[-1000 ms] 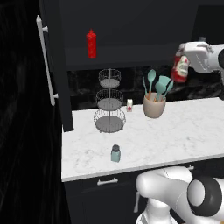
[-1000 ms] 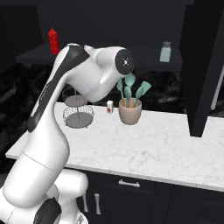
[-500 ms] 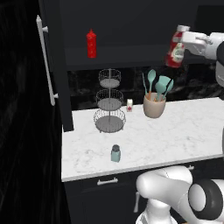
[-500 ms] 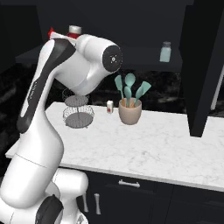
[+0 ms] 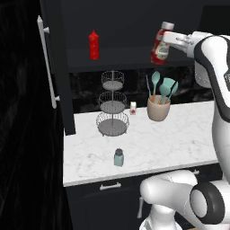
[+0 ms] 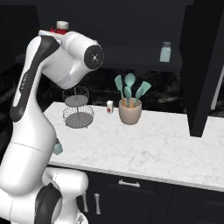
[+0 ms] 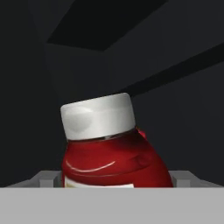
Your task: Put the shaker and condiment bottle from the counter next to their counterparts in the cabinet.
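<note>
Worktop (image 5: 179,139): white marble with grey veining, sitting over dark drawers with silver handles.
Room: black backsplash and black upper cabinet (image 5: 134,27); its door (image 5: 51,67) is standing open at the left with a long silver bar handle.
Items on worktop: a three-tier wire stand (image 5: 112,110), a small white container (image 5: 133,108) just beside it, and a beige crock of teal utensils (image 5: 159,101) are standing toward the back wall.
Shaker: the shaker (image 5: 118,157) is standing upright near the front edge of the worktop, well apart from the wire stand.
Cabinet shelf: a slim red squeeze bottle (image 5: 93,45) is standing at the left part; a second teal shaker (image 6: 165,51) is standing at the right part.
Tool: the tool (image 5: 167,39) is clamped on the condiment bottle (image 5: 161,44), gripping it at the upper body below the cap.
Condiment bottle position: hanging in the air at shelf height in front of the cabinet opening, tilted, well right of the squeeze bottle.
Hand view: the pale cap and red shoulder (image 7: 109,148) are leaning, with the dark cabinet interior behind.
</note>
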You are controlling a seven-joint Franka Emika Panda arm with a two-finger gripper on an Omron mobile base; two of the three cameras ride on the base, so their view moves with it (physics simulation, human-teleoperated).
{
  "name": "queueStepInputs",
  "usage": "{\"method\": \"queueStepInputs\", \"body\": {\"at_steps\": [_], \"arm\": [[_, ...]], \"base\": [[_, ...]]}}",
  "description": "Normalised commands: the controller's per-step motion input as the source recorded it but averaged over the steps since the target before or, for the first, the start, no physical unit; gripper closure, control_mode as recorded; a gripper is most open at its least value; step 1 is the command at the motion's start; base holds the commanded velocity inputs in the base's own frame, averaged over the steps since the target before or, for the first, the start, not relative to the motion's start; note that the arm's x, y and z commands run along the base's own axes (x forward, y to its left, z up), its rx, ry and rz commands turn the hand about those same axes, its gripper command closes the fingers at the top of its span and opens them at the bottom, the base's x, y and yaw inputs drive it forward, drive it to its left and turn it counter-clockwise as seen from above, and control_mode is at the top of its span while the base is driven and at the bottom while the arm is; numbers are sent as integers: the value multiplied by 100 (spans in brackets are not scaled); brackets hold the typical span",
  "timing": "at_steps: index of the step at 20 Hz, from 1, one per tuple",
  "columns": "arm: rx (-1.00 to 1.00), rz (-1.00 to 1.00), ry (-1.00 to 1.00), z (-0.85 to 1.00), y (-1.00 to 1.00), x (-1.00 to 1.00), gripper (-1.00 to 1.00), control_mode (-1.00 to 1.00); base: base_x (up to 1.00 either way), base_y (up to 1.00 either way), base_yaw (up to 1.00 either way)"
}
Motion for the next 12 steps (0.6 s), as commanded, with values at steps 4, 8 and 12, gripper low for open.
{"method": "queueStepInputs", "body": {"at_steps": [4,8,12], "arm": [[-5,1,0,-1,12,31,100,-100],[-18,1,0,0,46,43,100,-100],[-17,5,0,0,42,8,100,-100]], "base": [[0,0,0],[0,0,0],[0,0,0]]}}
